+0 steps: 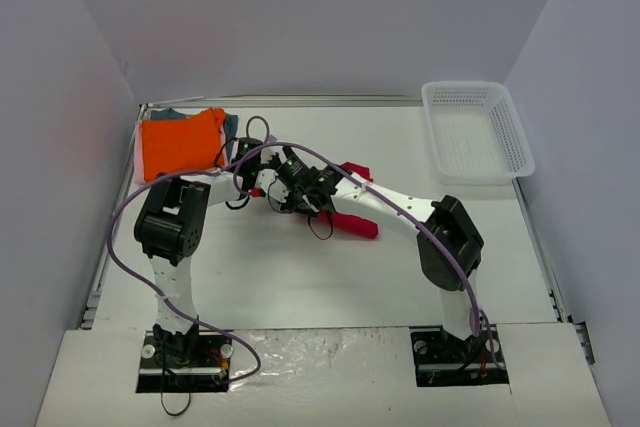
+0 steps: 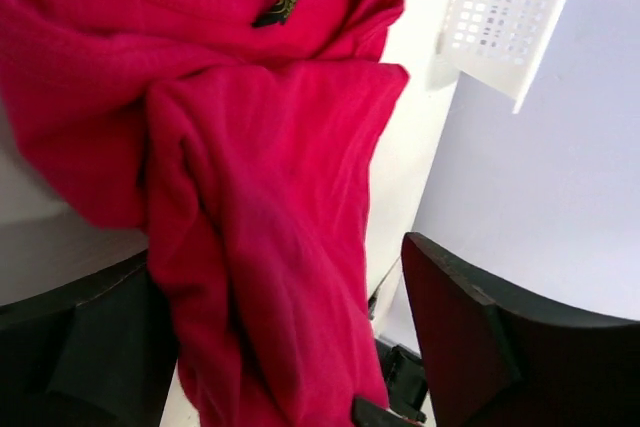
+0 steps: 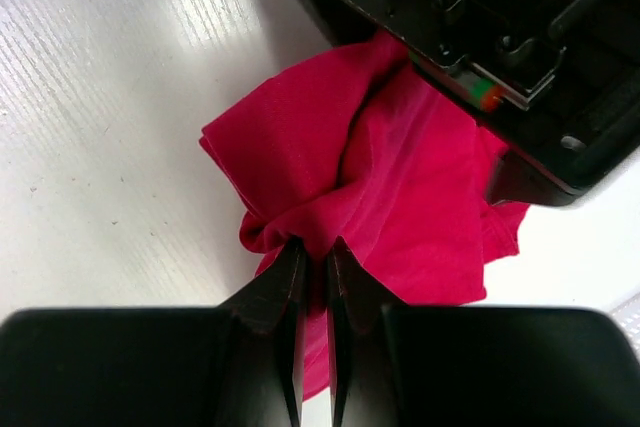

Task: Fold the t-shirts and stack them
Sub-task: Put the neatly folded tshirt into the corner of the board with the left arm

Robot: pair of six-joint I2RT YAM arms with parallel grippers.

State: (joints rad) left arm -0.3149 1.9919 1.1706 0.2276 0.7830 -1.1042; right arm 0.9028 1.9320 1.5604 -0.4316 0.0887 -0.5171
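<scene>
Right fingers [image 3: 290, 297] are all but closed, pinching a bunched fold of the red shirt [image 3: 400, 177]; only a thin slit shows between them, with cloth in it. Left fingers [image 2: 470, 337] are wide open, 1 on each side of the red shirt. A thick twisted hang of cloth passes between them, and I can't tell whether it touches either finger. A small dark label [image 2: 277, 9] shows near the shirt's collar in the left wrist view. From the top view both wrists meet over the middle of the surface [image 1: 300, 277], left of centre, and they cover most of the red shirt. Only 2 bits stick out, 1 roll toward the right arm's forearm and 1 scrap behind it. The right wrist view shows the shirt crumpled rather than flat, its lower part lying on the surface, with the left wrist housing directly above and touching the cloth. The orange shirt [image 1: 180, 144] sits folded in the far-left corner of the surface, on top of a grey-blue shirt [image 1: 231, 127] whose edges peek out behind it and on its right. That stack is near the left wrist but apart from the red shirt. The basket [image 1: 475, 137] is in the far-right corner, well apart from both arms, with no cloth visible in it.
</scene>
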